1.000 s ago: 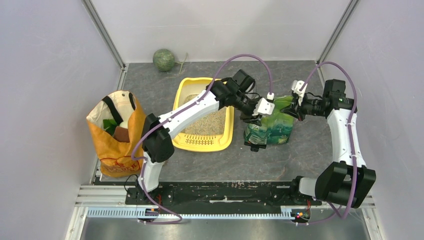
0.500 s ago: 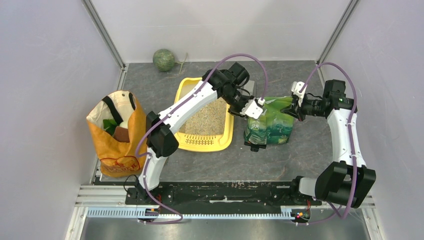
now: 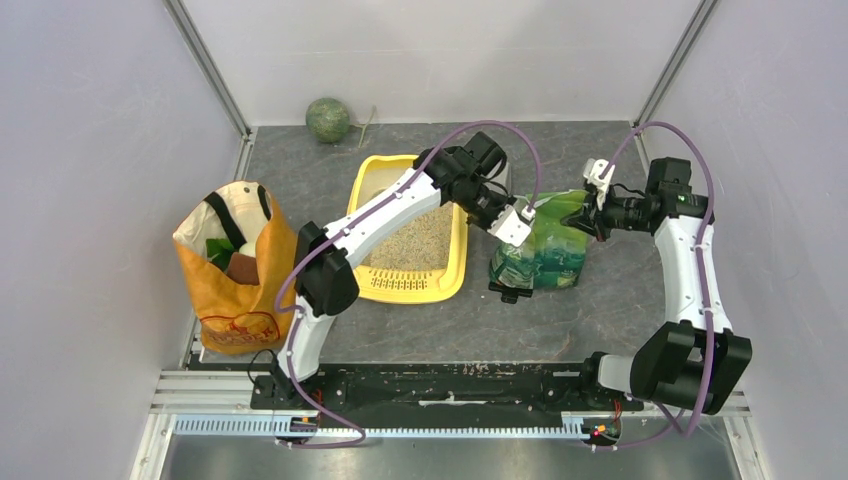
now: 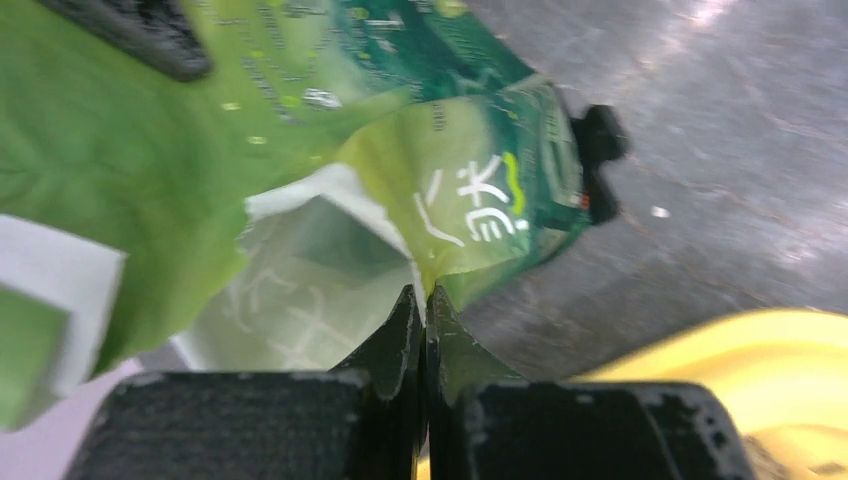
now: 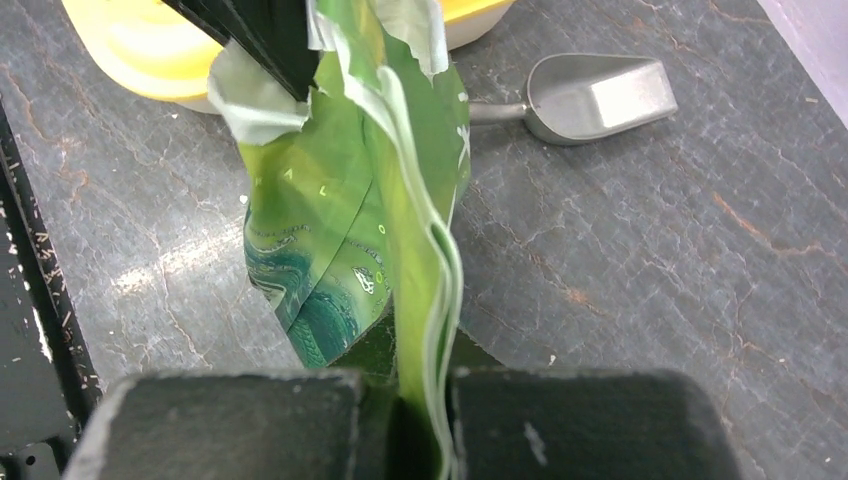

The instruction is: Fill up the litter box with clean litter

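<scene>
**Status.** Litter box (image 3: 461, 265) sits centre-left on the bench (image 3: 620, 300). A layer of clean litter (image 3: 415, 245) already covers its floor. Green bag (image 3: 545, 250) stands just beside the box's right rim, base on the bench.

**Tools.** L tool (image 3: 515, 225): jaws together at the bag's near top corner, apparently nipping a thin fold of the lip. R tool (image 3: 598, 212): clamped on the bag's far top edge, film visibly pinched between the jaws.

**Failure modes (est.).**
- L grip is tip-only on slick film. Any load from lifting or tilting may pull the fold free, and the mouth then sags.
- Bag mouth is not over the box. If tipped too soon, granules land on the bench.
- If the tools pull apart too hard, the film may tear.
- L arm spans the box, so it may obstruct the pour path.
- Scoop (image 5: 590, 95) lies close behind the bag and could be knocked if the bag swings.

**Qty.**
- Arms: 2
- Tools: 2
- Litter box: 1
- Green bag: 1
- Scoop: 1
- Orange shopping bag (image 3: 235, 285): 1
- Green ball (image 3: 328, 119): 1
</scene>
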Available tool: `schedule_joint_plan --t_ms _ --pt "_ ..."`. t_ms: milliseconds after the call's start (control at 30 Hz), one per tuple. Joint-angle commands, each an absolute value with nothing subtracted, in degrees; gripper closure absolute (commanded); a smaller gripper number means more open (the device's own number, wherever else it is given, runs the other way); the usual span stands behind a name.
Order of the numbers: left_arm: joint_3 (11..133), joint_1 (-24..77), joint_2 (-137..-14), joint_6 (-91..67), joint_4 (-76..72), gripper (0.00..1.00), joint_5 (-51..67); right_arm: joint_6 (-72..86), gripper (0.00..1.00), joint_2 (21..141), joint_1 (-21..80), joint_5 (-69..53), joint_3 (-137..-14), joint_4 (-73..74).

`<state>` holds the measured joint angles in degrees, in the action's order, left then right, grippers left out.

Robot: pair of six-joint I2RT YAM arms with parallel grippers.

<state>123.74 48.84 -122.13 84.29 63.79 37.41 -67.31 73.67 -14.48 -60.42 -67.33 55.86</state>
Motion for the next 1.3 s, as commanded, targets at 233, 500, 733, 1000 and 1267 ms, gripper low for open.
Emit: schedule_joint_plan --t_ms 233,500,733,1000,1267 --pt "122.6 50.8 -118.1 74.6 35.9 0.98 42.8 -57.5 1.00 72.4 -16.3 -62.0 -76.0 47.2" --pt "108.4 53.5 -115.8 71.9 24.3 0.98 44.5 -63.9 1.00 71.2 -15.5 -62.3 -65.1 50.6" --pt "110.7 56.4 -118.5 73.1 22.5 0.98 44.7 -64.4 1.00 72.6 -15.3 -63.9 -66.0 52.2" --pt "111.2 57.3 -118.3 71.3 17.0 0.98 43.8 -63.8 1.00 71.3 -13.6 -67.9 -67.4 54.8" --pt "99.0 58.2 -116.5 68.3 -7.2 0.98 38.0 -63.7 1.00 70.5 -13.0 -68.4 -66.6 56.2"
